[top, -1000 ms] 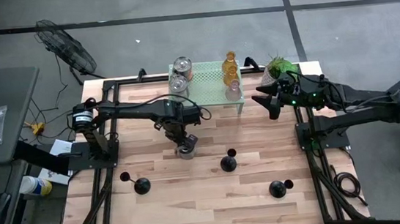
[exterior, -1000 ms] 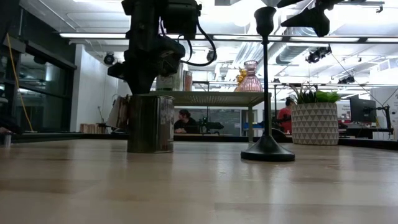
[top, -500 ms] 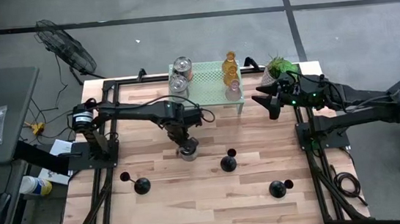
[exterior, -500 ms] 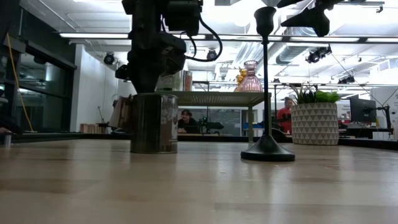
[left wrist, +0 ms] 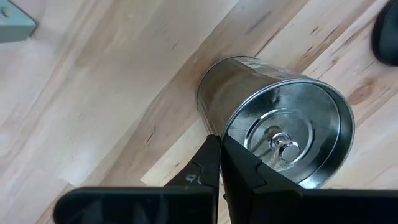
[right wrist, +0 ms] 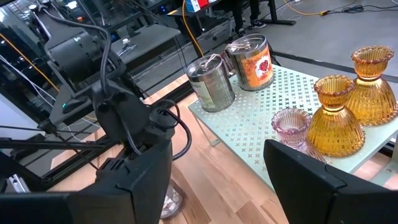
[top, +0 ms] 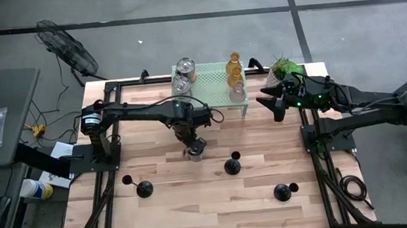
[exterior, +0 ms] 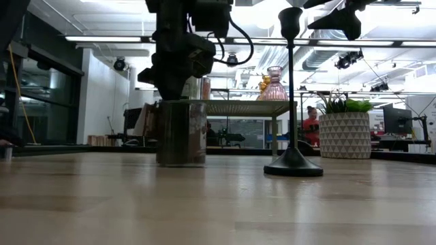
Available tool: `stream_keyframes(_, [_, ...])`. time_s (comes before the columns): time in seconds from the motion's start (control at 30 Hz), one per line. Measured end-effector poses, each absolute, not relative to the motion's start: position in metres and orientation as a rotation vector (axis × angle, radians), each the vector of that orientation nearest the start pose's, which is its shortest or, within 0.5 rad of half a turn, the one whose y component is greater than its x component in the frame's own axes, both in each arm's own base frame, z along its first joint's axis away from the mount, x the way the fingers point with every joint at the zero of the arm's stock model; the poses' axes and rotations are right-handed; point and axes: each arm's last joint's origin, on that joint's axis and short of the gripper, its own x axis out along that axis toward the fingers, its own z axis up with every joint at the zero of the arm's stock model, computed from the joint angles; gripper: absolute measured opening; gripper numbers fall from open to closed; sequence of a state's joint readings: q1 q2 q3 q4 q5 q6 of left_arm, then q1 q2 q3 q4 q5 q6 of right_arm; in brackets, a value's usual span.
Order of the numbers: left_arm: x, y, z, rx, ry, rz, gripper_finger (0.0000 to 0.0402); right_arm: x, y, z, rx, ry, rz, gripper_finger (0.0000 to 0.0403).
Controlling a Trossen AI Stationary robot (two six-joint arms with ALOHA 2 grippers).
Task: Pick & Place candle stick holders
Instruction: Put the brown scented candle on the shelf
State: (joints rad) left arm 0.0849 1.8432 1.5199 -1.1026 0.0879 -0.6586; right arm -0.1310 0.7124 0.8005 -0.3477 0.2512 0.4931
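A shiny silver metal cup [top: 194, 153] stands upright on the wooden table near its middle; it also shows in the low view [exterior: 182, 133] and the left wrist view [left wrist: 280, 134]. My left gripper [top: 193, 141] is above it, shut on its wall. My right gripper [top: 274, 104] is open and empty at the table's right edge, beside the plant; its wrist view [right wrist: 224, 186] looks at the rack. Three black round-based sticks [top: 232, 165] [top: 143, 188] [top: 282, 191] stand on their bases on the near half of the table. My left gripper pinches the cup's wall at its rim [left wrist: 225, 138], one finger [left wrist: 208, 165] outside the cup and one finger [left wrist: 249, 171] inside it. The fingers come from above, pointing down. The cup stays upright, its bottom [exterior: 182, 164] at table level.
A pale green perforated rack [top: 219, 86] at the far edge bears two silver cups [top: 184, 68], amber glass holders [top: 234, 64] and a pink one [top: 236, 91]. A plant in a white pot [top: 286, 67] stands at the far right. One black stick [exterior: 293, 88] stands right of the cup.
My left gripper has gone toward the table's right edge and a little toward the far edge, still shut on the silver cup. The cup has moved along with it, upright and at table level.
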Motion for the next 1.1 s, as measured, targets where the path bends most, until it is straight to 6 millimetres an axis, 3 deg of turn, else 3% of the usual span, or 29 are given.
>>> stream_keyframes(0.37, [0.359, 0.027, 0.270, -0.711, 1.340, 0.433, 0.0000, 0.149, -0.027, 0.333, 0.469, 0.161, -0.436, 0.0247])
stream_keyframes(0.67, [0.357, 0.032, 0.330, -0.696, 1.253, 0.436, 0.0000, 0.149, -0.027, 0.333, 0.474, 0.160, -0.437, 0.0247])
stream_keyframes(1.1, [0.341, 0.078, 0.403, -0.731, 0.996, 0.512, 0.0000, 0.149, -0.027, 0.333, 0.469, 0.159, -0.444, 0.0247])
